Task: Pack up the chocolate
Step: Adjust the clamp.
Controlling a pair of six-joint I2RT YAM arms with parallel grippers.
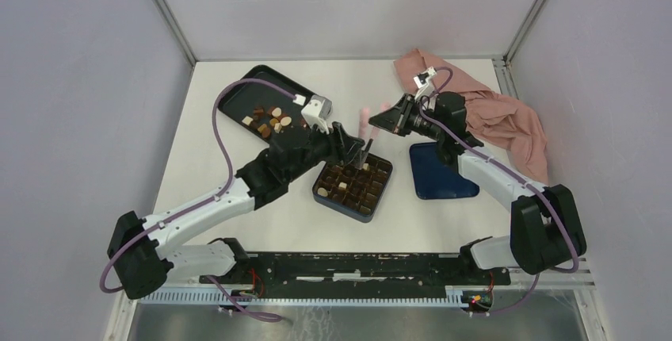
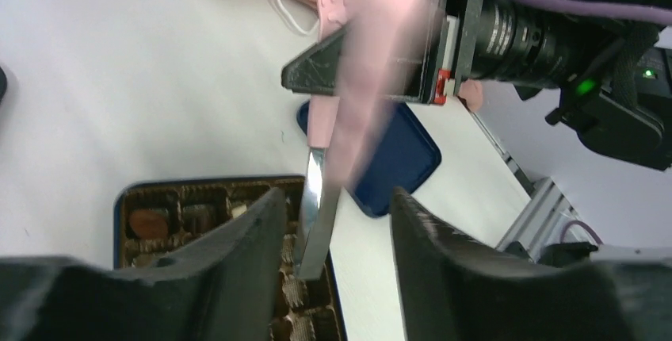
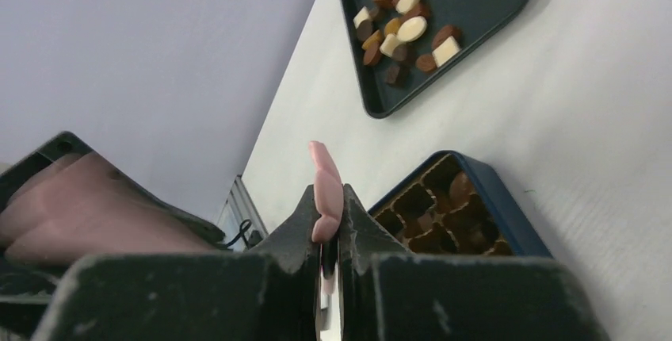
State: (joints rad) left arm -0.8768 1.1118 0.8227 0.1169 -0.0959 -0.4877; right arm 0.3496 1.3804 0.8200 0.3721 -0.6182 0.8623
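The right gripper (image 3: 329,214) is clamped on the pink handle of a metal-tipped tool (image 2: 315,214), whose tip is in the air well above the dark blue grid box (image 1: 382,198) at mid-table. The left gripper (image 2: 337,206) stands with its jaws apart astride that tip, holding nothing. The chocolate (image 1: 269,119) lies mostly loose on the black tray (image 1: 238,107) toward the far left corner, with some pieces already in compartments. Filling looks to be under way; next the tool should stay clear without snagging.

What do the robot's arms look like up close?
The left arm and right arm have white tubes and chunky black joints. A purple cable runs along each one. The jaws are black and rough, shaped like wedges. A little green light glows on the right arm.
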